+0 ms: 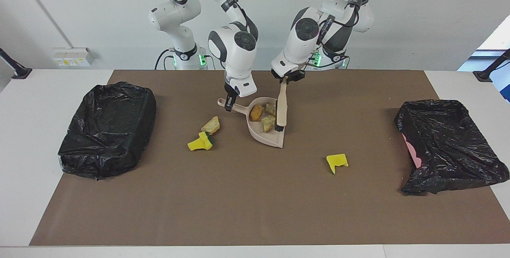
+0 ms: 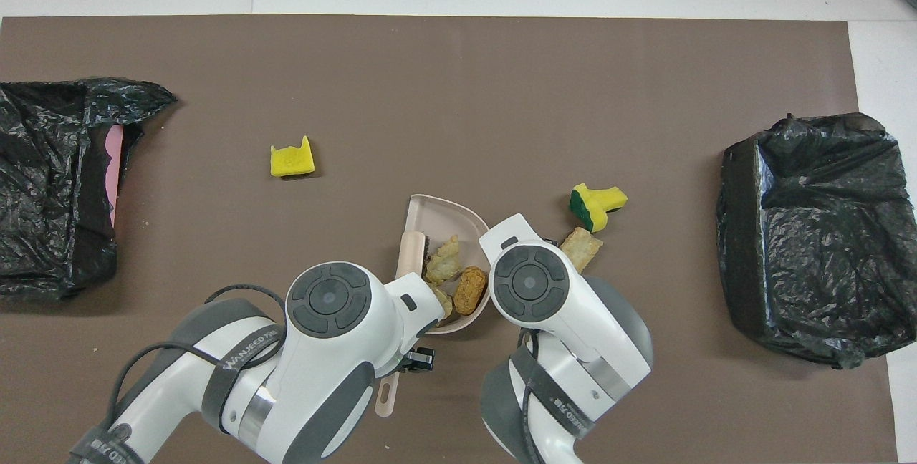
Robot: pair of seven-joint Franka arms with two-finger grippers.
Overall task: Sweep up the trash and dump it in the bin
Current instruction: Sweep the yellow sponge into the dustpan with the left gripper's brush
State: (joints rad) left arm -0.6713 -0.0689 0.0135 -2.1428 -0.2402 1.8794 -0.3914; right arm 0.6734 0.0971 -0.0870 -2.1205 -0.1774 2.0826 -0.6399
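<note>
My right gripper point(image 1: 228, 104) is shut on the handle of the beige dustpan point(image 1: 274, 140), which lies flat on the mat. My left gripper point(image 1: 285, 79) is shut on the handle of the brush point(image 1: 282, 106), whose black bristles rest inside the pan. An orange-brown lump point(image 1: 256, 112) and two beige foam chunks point(image 1: 271, 108) point(image 1: 268, 123) lie in the pan. Another beige chunk point(image 1: 211, 125) and a green-backed yellow sponge point(image 1: 201, 141) lie on the mat beside the pan, toward the right arm's end. A yellow sponge piece point(image 1: 337, 162) lies farther from the robots, toward the left arm's end.
A bin lined with a black bag point(image 1: 107, 130) stands at the right arm's end of the brown mat. A second black-bagged bin point(image 1: 450, 146), with pink showing at its side, stands at the left arm's end.
</note>
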